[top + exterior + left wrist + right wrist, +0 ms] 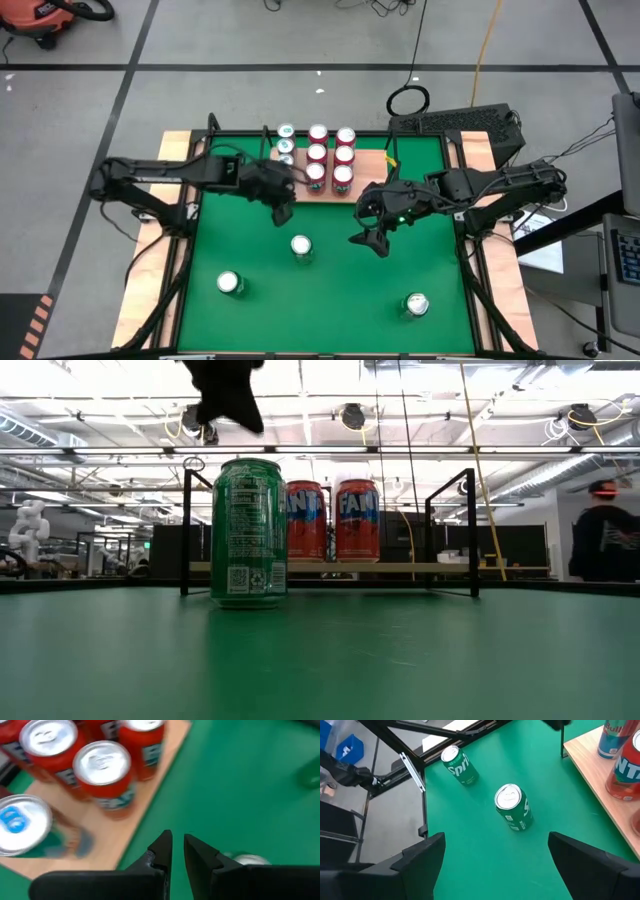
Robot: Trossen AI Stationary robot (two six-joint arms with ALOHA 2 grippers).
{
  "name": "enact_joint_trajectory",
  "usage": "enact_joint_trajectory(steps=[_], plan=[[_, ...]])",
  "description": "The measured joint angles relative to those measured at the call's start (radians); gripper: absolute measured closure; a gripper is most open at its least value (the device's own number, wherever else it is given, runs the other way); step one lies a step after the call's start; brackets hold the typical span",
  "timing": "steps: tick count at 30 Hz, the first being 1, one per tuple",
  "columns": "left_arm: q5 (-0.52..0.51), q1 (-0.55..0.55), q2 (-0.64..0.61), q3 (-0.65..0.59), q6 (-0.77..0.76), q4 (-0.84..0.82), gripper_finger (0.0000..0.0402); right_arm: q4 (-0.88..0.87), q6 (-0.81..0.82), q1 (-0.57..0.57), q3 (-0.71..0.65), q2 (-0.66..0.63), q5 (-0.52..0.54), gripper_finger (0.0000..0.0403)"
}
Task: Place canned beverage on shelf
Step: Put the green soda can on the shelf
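One green can (301, 246) stands upright on the mat's (330, 290) centre, axis vertical, silver top up. Left gripper (283, 212) is clenched and empty near the shelf (365, 165); right gripper (370, 240) is spread wide.

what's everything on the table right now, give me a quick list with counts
shelf: one, light wood with black rails, at the mat's far edge
red cans: six, in two rows on the shelf
blue and silver cans: at least two, on the shelf's left end
green cans: three, standing loose on the green mat, one central, two nearer the front
person: one, dark top, in the room behind
left gripper: nearly shut, empty, beside the shelf
right gripper: open, empty, above the mat
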Motion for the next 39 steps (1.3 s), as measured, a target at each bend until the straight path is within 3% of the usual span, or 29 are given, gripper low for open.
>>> enact_joint_trajectory(steps=[14,21,25,33,39], plan=[[0.040,-0.238,-0.061,0.069,-0.188,-0.136,0.0355,-0.079,-0.056,0.000,0.000,0.000,0.003,0.0057],[0.055,-0.292,-0.062,0.069,-0.186,-0.188,0.0348,-0.078,0.047,0.000,0.000,0.000,0.001,0.0057],[0.068,-0.315,-0.062,0.069,-0.190,-0.226,0.0313,-0.077,0.145,0.008,0.000,0.000,0.000,0.0057],[0.075,-0.408,-0.062,0.069,-0.190,-0.365,0.0206,-0.086,0.335,0.056,0.000,0.000,0.000,0.0057],[0.073,-0.441,-0.074,0.069,-0.209,-0.368,0.0183,-0.093,0.500,0.136,0.000,0.000,0.000,0.0057]])
